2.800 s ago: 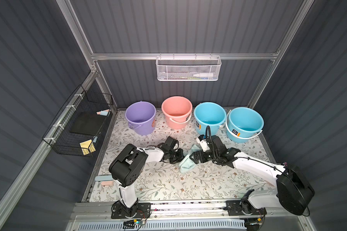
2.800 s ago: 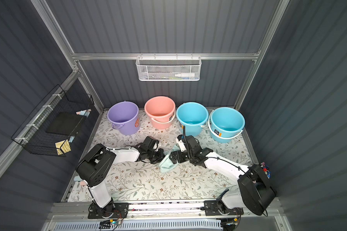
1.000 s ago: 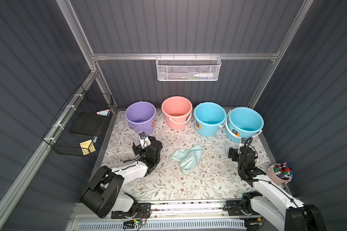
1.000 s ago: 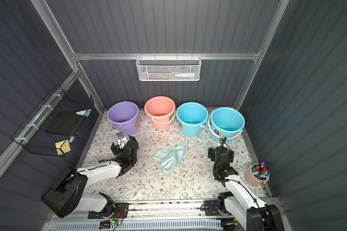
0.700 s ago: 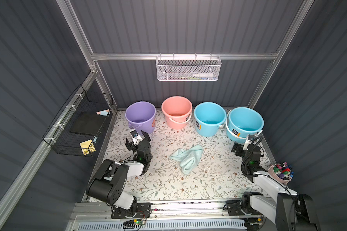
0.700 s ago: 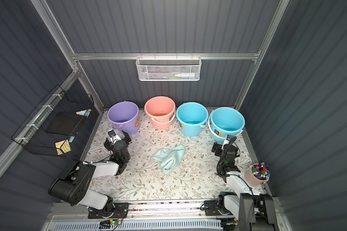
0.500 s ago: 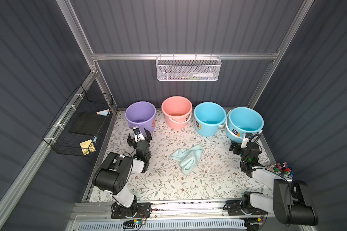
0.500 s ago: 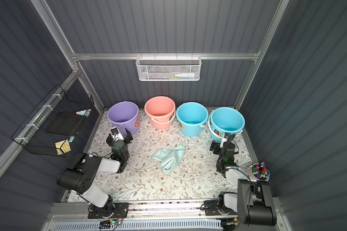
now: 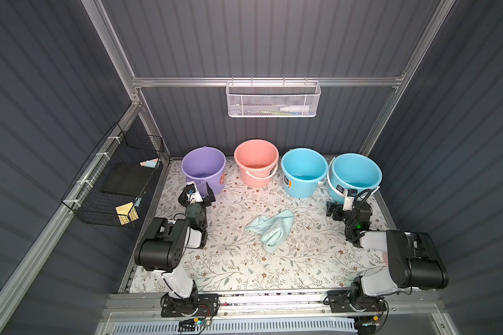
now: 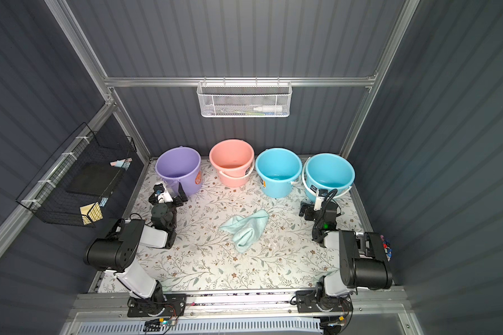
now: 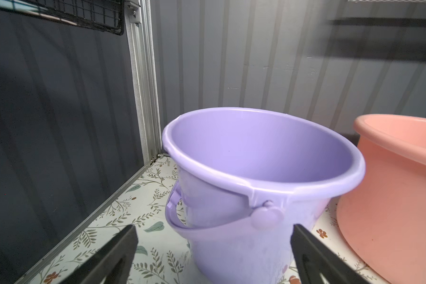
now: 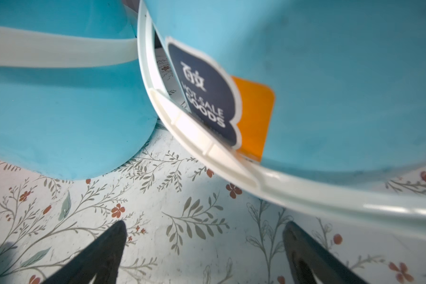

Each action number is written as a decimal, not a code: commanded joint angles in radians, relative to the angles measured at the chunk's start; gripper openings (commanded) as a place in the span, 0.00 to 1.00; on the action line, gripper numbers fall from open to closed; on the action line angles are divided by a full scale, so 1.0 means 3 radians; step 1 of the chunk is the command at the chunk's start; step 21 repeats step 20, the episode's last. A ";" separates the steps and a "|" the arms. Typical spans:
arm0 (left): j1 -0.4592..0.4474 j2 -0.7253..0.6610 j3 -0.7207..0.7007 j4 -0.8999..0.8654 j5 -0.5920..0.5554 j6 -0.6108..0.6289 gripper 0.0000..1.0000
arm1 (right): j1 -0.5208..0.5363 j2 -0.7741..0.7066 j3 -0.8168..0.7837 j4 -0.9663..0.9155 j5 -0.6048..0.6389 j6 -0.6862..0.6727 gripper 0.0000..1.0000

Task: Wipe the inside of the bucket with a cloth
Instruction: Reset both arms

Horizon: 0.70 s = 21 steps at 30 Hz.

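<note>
The pale aqua cloth (image 9: 271, 230) (image 10: 245, 227) lies rumpled on the floral mat in the middle, touched by neither gripper. Several buckets stand in a row at the back: purple (image 9: 204, 166) (image 11: 256, 152), pink (image 9: 256, 161) (image 11: 391, 196), and two blue (image 9: 304, 171) (image 9: 355, 174). My left gripper (image 9: 196, 196) (image 10: 167, 197) (image 11: 213, 228) is open and empty, just in front of the purple bucket. My right gripper (image 9: 341, 207) (image 10: 314, 211) (image 12: 204, 226) is open and empty, low before the rightmost blue bucket (image 12: 342, 86) and its white handle.
A black wire basket (image 9: 114, 179) hangs on the left wall and a white mesh basket (image 9: 273, 98) on the back wall. Both arms are folded back at the mat's sides. A cup of pens (image 10: 386, 246) peeks out behind the right arm.
Both grippers have left the cloth and drawn back to the sides, the left to the purple bucket, the right to the rightmost blue one. The cloth stays on the mat.
</note>
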 commanded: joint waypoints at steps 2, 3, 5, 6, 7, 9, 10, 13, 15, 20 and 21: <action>0.0020 0.0012 0.0068 0.0007 -0.0055 -0.0103 1.00 | -0.0003 0.0001 0.0155 -0.0106 0.0068 -0.0005 0.99; 0.0022 0.0004 0.0058 -0.0008 -0.0061 -0.0113 1.00 | -0.0001 -0.0012 0.0167 -0.0143 0.0074 0.0008 0.99; 0.0018 0.0012 0.0059 0.0016 -0.0061 -0.0108 1.00 | 0.0001 0.0001 0.0155 -0.0099 0.0059 -0.0004 0.99; 0.0019 0.0008 0.0059 0.0000 -0.0069 -0.0114 1.00 | 0.0001 -0.0003 0.0161 -0.0115 0.0063 -0.0002 0.99; 0.0016 0.0018 0.0056 0.0025 -0.0071 -0.0109 1.00 | -0.0001 -0.0009 0.0160 -0.0126 0.0068 -0.0002 0.99; 0.0018 0.0012 0.0059 0.0005 -0.0064 -0.0108 1.00 | -0.0001 -0.0006 0.0158 -0.0120 0.0064 -0.0002 0.99; 0.0017 0.0014 0.0059 0.0011 -0.0065 -0.0109 1.00 | -0.0001 -0.0009 0.0161 -0.0125 0.0064 -0.0002 0.99; 0.0017 0.0014 0.0065 0.0002 -0.0061 -0.0109 1.00 | -0.0001 -0.0009 0.0161 -0.0122 0.0064 -0.0001 0.99; 0.0016 0.0023 0.0067 -0.0004 -0.0060 -0.0109 1.00 | -0.0001 -0.0008 0.0161 -0.0122 0.0063 -0.0003 0.99; 0.0015 0.0016 0.0065 0.0004 -0.0065 -0.0109 1.00 | 0.0001 -0.0006 0.0159 -0.0126 0.0065 -0.0002 0.99; 0.0015 0.0016 0.0065 0.0004 -0.0065 -0.0109 1.00 | 0.0001 -0.0006 0.0159 -0.0126 0.0065 -0.0002 0.99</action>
